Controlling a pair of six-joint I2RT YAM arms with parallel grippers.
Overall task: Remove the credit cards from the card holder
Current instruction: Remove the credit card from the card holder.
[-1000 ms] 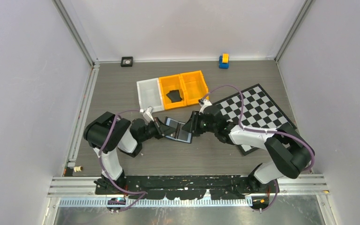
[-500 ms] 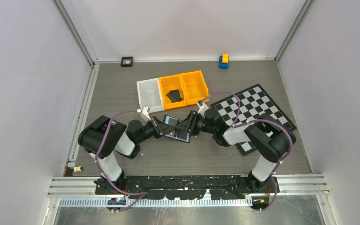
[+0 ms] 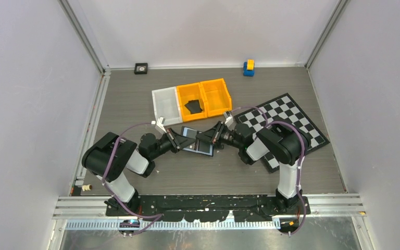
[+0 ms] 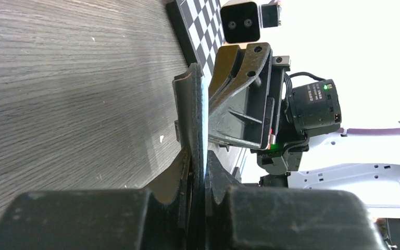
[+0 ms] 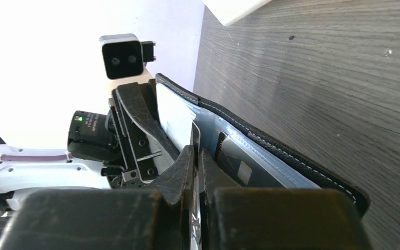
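At mid-table the left gripper [image 3: 175,139] pinches one flap of the open card holder [image 3: 198,143]. The right gripper [image 5: 195,156] is closed on a credit card [image 5: 195,134] standing in its pocket. Behind them, the middle orange bin [image 3: 186,94] holds a black card [image 3: 193,107].
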